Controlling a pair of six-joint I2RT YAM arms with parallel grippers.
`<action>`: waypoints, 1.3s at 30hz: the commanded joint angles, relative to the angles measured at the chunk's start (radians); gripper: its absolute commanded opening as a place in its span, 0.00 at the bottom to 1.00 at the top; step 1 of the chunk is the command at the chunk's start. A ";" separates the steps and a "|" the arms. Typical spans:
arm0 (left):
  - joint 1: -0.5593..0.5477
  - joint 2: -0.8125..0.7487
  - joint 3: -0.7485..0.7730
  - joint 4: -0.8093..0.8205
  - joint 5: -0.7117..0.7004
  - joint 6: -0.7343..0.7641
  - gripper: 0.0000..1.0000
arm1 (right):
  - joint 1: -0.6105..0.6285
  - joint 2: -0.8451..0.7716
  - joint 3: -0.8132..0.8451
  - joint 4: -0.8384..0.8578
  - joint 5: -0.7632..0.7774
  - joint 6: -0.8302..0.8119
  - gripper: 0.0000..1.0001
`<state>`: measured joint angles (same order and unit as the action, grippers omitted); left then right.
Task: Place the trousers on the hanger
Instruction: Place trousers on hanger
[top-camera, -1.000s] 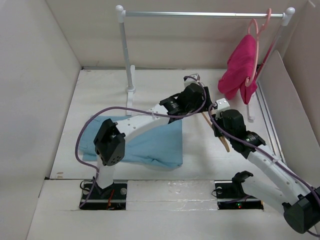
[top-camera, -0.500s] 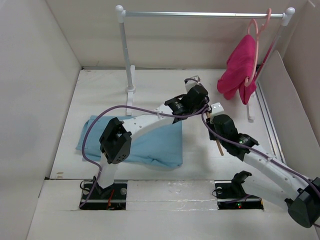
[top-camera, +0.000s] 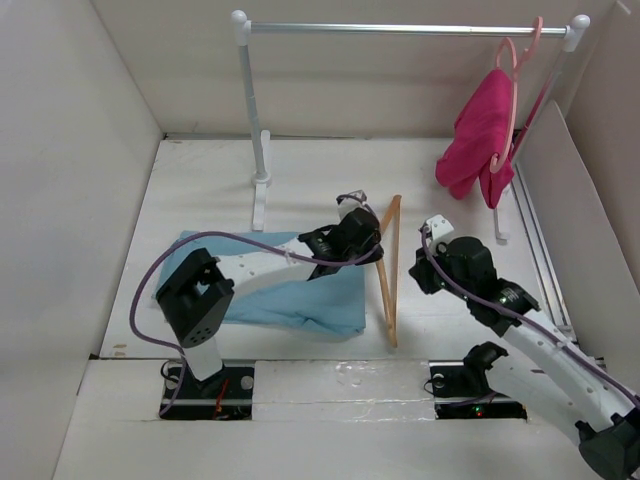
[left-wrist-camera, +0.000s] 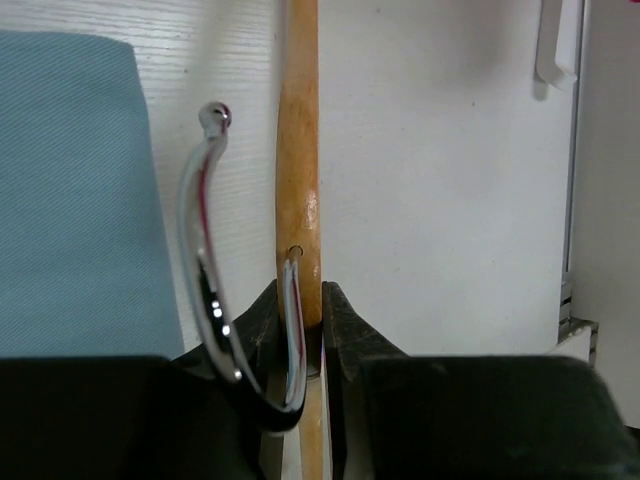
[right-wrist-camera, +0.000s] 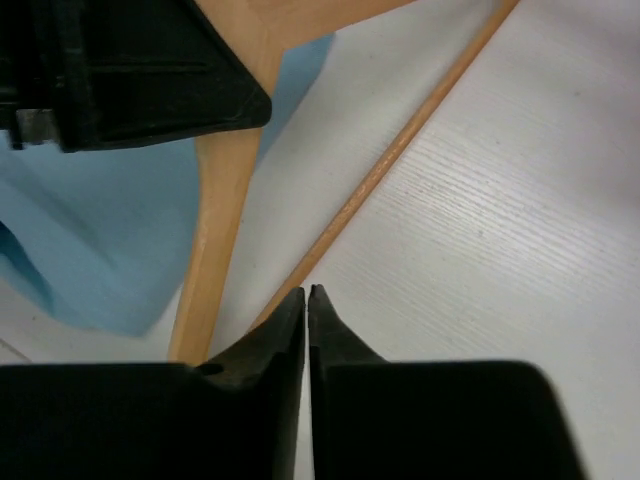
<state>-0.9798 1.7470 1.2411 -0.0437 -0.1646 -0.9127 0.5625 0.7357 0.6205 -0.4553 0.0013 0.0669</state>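
Note:
The light blue trousers (top-camera: 290, 285) lie folded on the table in front of the left arm and show at the left of the left wrist view (left-wrist-camera: 70, 190). The tan wooden hanger (top-camera: 388, 280) lies just right of their edge. My left gripper (top-camera: 372, 246) is shut on the hanger's neck (left-wrist-camera: 298, 150), beside its metal hook (left-wrist-camera: 200, 220). My right gripper (top-camera: 420, 272) hovers right of the hanger, apart from it. Its jaws (right-wrist-camera: 308, 292) stand together with nothing between them, above the hanger's thin bar (right-wrist-camera: 400, 150).
A clothes rack (top-camera: 400, 29) spans the back, with its left post foot (top-camera: 262, 185) behind the trousers. A pink hanger with a magenta garment (top-camera: 482, 135) hangs at its right end. White walls enclose the table on three sides.
My left gripper has shut on the hanger and drawn it left and nearer, next to the trousers. My right gripper has let go of the hanger and moved a little nearer.

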 joint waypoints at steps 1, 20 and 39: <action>0.004 -0.121 -0.092 0.159 -0.036 -0.055 0.00 | -0.048 0.045 -0.036 0.104 -0.182 -0.032 0.07; -0.005 -0.172 -0.284 0.088 -0.104 -0.130 0.00 | 0.022 0.757 -0.059 0.845 -0.405 0.192 0.45; -0.016 -0.227 -0.367 0.061 -0.121 -0.126 0.00 | 0.002 0.585 -0.036 0.632 -0.398 0.226 0.50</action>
<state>-0.9821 1.5417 0.9066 0.0841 -0.2672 -1.0527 0.5617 1.2842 0.5549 0.1638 -0.3126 0.2756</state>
